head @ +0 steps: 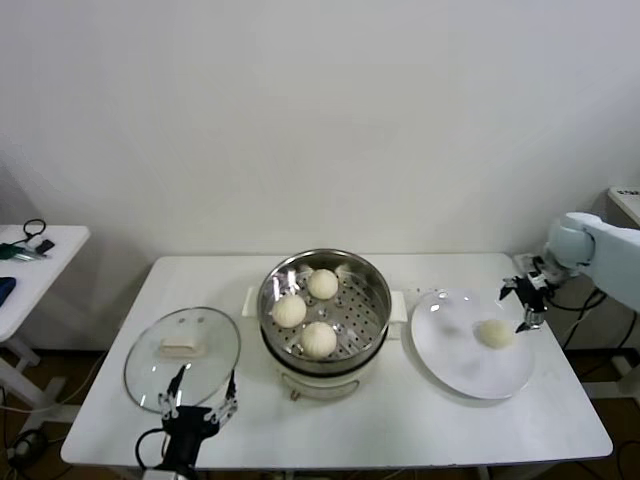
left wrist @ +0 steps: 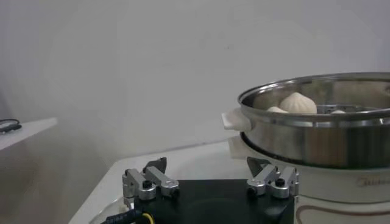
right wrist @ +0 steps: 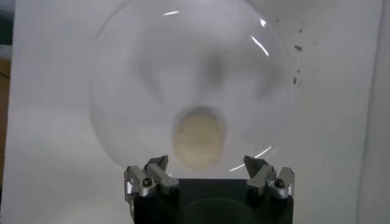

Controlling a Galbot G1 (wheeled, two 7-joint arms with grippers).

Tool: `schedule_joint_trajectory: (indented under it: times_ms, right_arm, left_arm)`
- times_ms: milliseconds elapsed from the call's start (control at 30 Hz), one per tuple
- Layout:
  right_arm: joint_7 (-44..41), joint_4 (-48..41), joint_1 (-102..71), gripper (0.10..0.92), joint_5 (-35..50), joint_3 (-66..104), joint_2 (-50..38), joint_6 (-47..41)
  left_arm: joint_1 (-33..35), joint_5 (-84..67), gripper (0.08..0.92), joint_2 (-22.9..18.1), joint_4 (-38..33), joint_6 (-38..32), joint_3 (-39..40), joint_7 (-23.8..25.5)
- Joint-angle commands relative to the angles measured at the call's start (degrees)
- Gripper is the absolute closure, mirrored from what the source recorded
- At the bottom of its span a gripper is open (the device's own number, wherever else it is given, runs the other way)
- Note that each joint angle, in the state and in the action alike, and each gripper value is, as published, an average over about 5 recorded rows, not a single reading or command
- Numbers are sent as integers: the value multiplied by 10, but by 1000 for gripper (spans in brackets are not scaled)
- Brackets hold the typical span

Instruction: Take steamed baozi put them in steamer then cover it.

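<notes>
A: We log the steamer [head: 325, 310] at the middle of the white surface [head: 340, 430], its shiny perforated basket sitting on the white pot base. We count three steamed baozi [head: 319, 339] inside it: one on the far side, one to the left, one on the near side.

B: And the fourth?

A: We see the fourth baozi [head: 495, 333] on the white plate [head: 455, 365], right of the steamer, lying toward the plate's right edge. The right gripper [head: 523, 300] hovers just above and to the right of it, fingers spread wide and holding nothing. In the right wrist view the bun [right wrist: 198, 141] sits between the two fingertips and below them; we see no contact.

B: The cover?

A: We note the glass cover [head: 182, 358] lying flat on the surface left of the steamer, cream handle up, apart from the pot.

B: Left arm?

A: The left gripper [head: 200, 400] sits at the near edge of the surface, just near of the cover's rim. Its fingers are spread and empty. From the left wrist view we see the steamer [left wrist: 317, 131] side-on with bun tops showing above its rim.
</notes>
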Motion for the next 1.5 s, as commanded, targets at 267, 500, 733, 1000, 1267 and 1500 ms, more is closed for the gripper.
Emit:
schedule_joint_trajectory:
  times_ms: [267, 500, 733, 1000, 1267, 1500]
  right_arm:
    - [27, -88, -134, 203, -33, 117, 45, -8]
    - [26, -83, -120, 321, -35, 108, 47, -11]
    - [22, -19, 2, 379, 15, 3, 29, -32]
    - [30, 189, 380, 381, 224, -254, 66, -122]
    - [81, 356, 491, 381, 402, -226, 155, -223]
    - [156, 382, 373, 380, 431, -166, 213, -293]
  left_arm:
    - [3, 3, 177, -1, 1, -1, 1, -1]
    - [3, 4, 177, -2, -3, 1, 4, -2]
    - [3, 4, 177, 0, -9, 2, 4, -1]
    - [-2, 1, 177, 6, -10, 7, 6, 1]
    - [-6, 0, 177, 9, -12, 13, 7, 5]
    - [-4, -3, 177, 9, -15, 14, 2, 5]
